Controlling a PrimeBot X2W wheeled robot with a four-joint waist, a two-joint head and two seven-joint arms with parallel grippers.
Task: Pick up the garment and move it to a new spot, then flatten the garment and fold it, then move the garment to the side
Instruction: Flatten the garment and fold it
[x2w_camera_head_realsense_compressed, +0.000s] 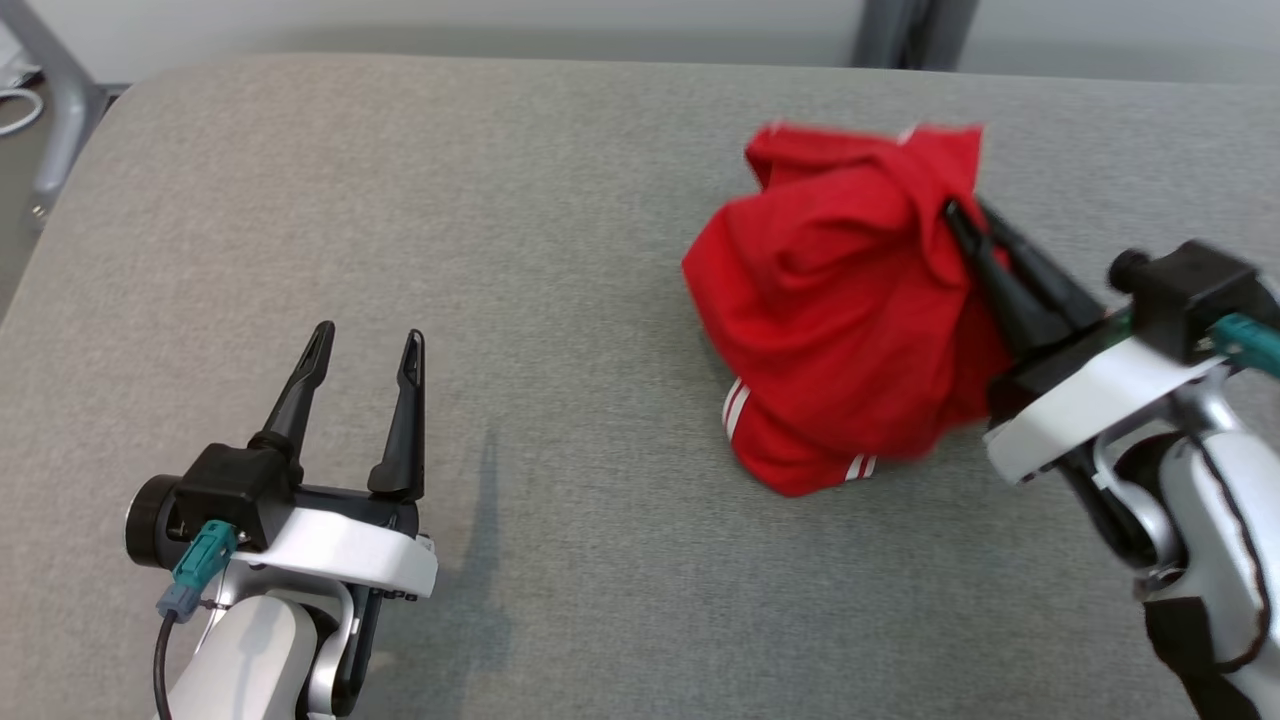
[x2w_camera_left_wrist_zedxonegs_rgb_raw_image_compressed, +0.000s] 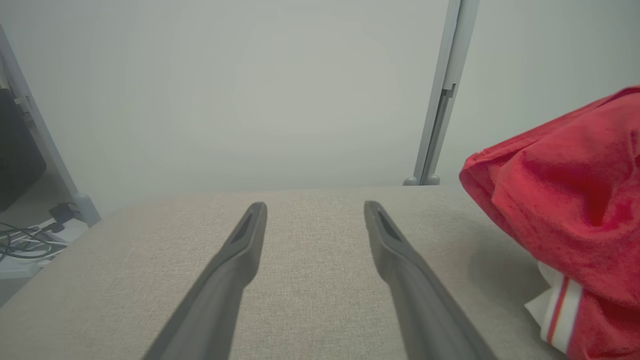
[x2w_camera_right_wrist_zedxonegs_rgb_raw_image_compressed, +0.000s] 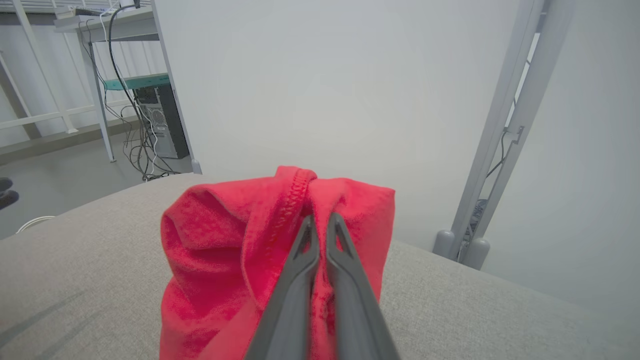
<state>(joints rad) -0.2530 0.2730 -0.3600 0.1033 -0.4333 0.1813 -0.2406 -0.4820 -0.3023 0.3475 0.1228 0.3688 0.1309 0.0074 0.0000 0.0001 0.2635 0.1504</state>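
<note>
The red garment (x2w_camera_head_realsense_compressed: 830, 310) is in the right half of the head view, a bit above the middle. It is all bunched up in a lump, held up over the big grey table top (x2w_camera_head_realsense_compressed: 500, 200). Small white stripes (x2w_camera_head_realsense_compressed: 738, 410) show at its lower edge.

The right gripper (x2w_camera_head_realsense_compressed: 965, 212) comes in from the right side of the picture. Its two dark fingers are pressed close together, and they pinch a fold of the red cloth near the top right of the lump. In the right wrist view, the fingers come up from the bottom middle and the red hem is squeezed between their tips.

The left gripper (x2w_camera_head_realsense_compressed: 368, 338) is in the lower left of the head view, well apart from the garment. Its two fingers stand wide apart and hold nothing. In the left wrist view, only grey table top shows between them, and the red lump is at the right edge.

A grey metal post (x2w_camera_right_wrist_zedxonegs_rgb_raw_image_compressed: 515, 125) stands behind the table, at the right of the right wrist view. Some cables (x2w_camera_right_wrist_zedxonegs_rgb_raw_image_compressed: 140, 145) hang in the upper left there.
</note>
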